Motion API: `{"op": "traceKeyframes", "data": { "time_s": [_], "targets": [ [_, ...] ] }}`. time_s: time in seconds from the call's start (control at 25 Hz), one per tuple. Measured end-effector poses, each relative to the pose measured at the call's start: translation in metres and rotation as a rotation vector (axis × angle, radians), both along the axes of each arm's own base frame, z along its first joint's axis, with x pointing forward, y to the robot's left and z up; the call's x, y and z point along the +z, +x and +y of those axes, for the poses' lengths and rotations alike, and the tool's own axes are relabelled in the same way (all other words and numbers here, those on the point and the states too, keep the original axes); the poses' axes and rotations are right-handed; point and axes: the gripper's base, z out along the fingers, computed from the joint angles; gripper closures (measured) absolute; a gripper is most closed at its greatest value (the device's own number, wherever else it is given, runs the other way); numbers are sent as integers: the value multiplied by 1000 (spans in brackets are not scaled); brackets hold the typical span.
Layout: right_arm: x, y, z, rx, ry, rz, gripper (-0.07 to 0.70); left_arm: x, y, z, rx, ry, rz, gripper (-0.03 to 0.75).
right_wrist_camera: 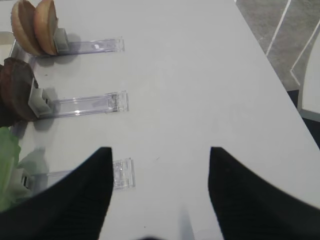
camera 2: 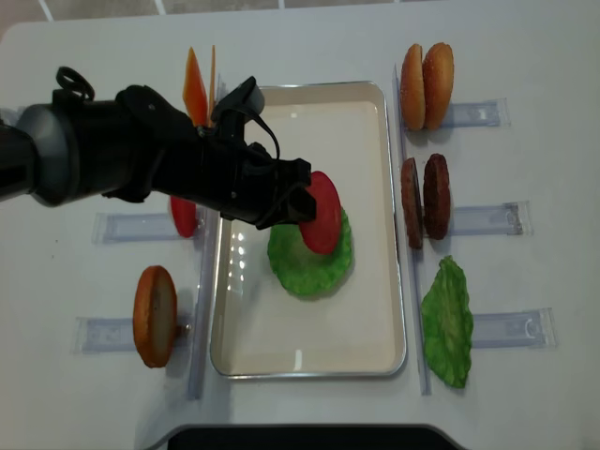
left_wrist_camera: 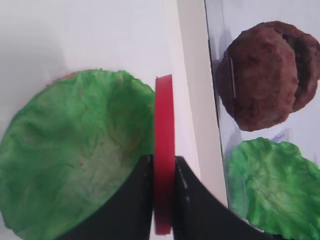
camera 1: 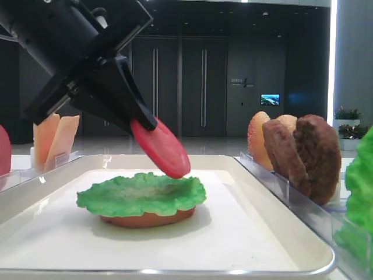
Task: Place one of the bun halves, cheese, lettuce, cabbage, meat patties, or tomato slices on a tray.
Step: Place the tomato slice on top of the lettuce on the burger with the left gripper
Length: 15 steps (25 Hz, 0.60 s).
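My left gripper [camera 2: 295, 199] is shut on a pinkish-red tomato slice [camera 1: 164, 149], held on edge between its two black fingers [left_wrist_camera: 145, 190]. The slice [camera 2: 321, 212] hangs tilted just over a green lettuce leaf [camera 1: 140, 192] that lies on a bun half [camera 1: 145, 219] in the middle of the cream-white tray [camera 2: 366, 122]. In the left wrist view the slice [left_wrist_camera: 164, 125] stands over the leaf's right edge [left_wrist_camera: 70, 160]. My right gripper [right_wrist_camera: 160, 150] is open over bare table, with nothing between its fingers.
Right of the tray, clear holders carry two bun halves [camera 2: 427, 84], two meat patties [camera 2: 424, 197] and another lettuce leaf [camera 2: 448, 319]. Left of it stand cheese slices [camera 2: 197, 84], a second tomato slice [camera 2: 184, 216] and a bun half [camera 2: 155, 314].
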Motion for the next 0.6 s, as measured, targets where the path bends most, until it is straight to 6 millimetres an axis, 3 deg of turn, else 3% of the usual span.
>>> {"op": "traceKeyframes", "data": {
  "time_s": [0.6],
  "targets": [
    [0,0,0,0,0,0,230,0,0,0,-5,2,-4,620]
  ]
}}
